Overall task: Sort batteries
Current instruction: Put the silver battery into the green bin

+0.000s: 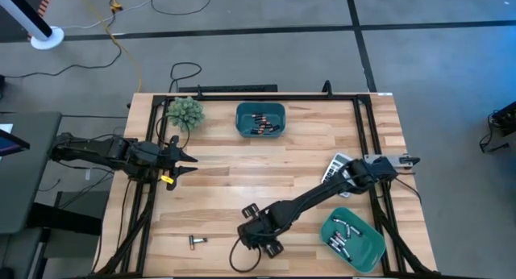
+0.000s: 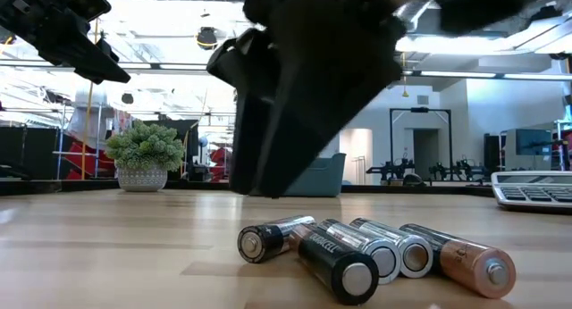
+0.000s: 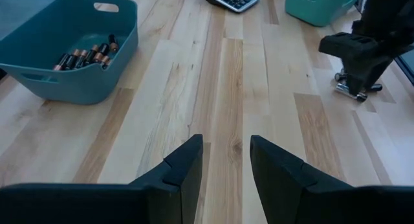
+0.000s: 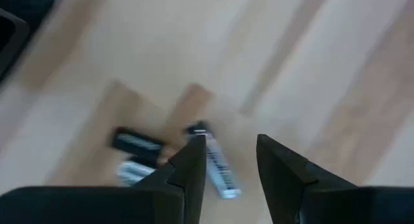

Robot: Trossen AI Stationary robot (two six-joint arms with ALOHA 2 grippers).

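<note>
Batteries (image 2: 371,254): 7 loose on table; 2 teal bins (image 1: 260,118)

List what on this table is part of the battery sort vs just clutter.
Job:
- loose dark and copper cylindrical batteries on the wood
- teal plastic bin at the far edge, batteries inside
- teal plastic bin at the near right corner, batteries inside
- right gripper, open above the loose batteries

Clutter:
- grey-white calculator
- small green potted plant
</note>
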